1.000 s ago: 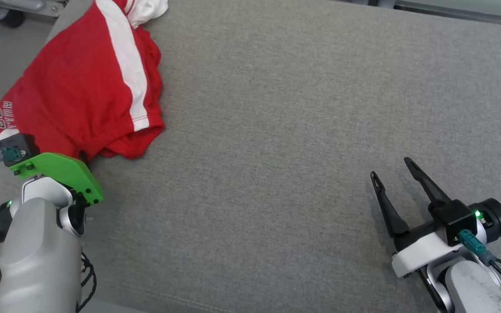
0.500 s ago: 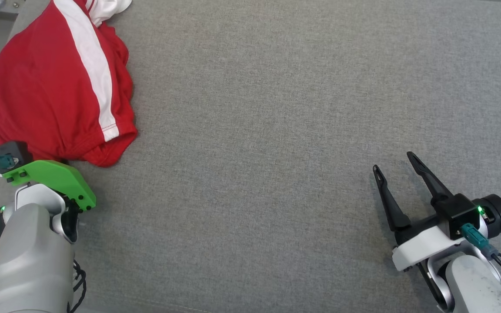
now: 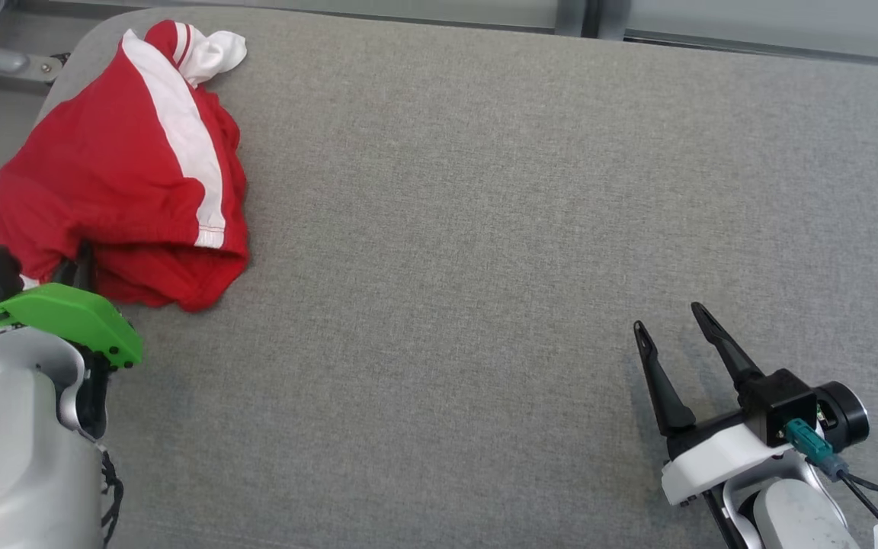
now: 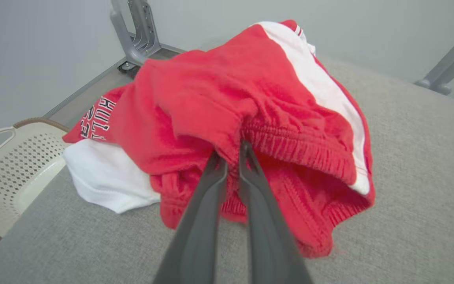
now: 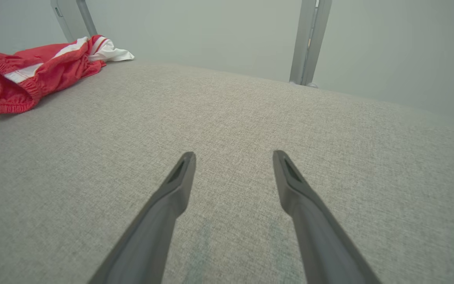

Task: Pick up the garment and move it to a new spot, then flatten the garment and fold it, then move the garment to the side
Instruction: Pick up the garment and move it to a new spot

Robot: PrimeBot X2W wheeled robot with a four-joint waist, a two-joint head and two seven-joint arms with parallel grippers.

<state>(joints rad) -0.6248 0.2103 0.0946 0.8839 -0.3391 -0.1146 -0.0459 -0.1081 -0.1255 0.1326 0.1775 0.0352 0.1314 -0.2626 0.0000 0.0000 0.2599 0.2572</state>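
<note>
**Item: garment** (image 3: 104, 175), red shorts with a white side stripe, crumpled.

**Change on the last record:** the left hand (image 4: 233, 152), spread wide a second ago, is now closed. The head camera has swung, so the bench's (image 3: 485, 267) far edge now shows. The garment remains at the far left corner, and its near edge is now bunched up at the fingers. The right hand (image 3: 669, 319) is unchanged.

**Orientation:** the long axis runs from the far edge of the bench back toward the robot, leaning slightly left, and the white stripe follows it. The ribbed elastic waistband faces the robot. A red-and-white end lies farthest away. The lettered part reaches the bench's left edge, with a white fold under it.

**Position relative to hands:** the left hand's two dark fingers are pressed nearly together on a pinch of the waistband. The bulk of the cloth lies beyond the tips and to either side of them. The right hand hovers over bare bench at the near right with its fingers spread and nothing between them. It is well apart from the garment, which lies far off to its left.

**Adjacent:** a cream perforated basket (image 4: 6, 169) stands below the bench's left corner.
</note>
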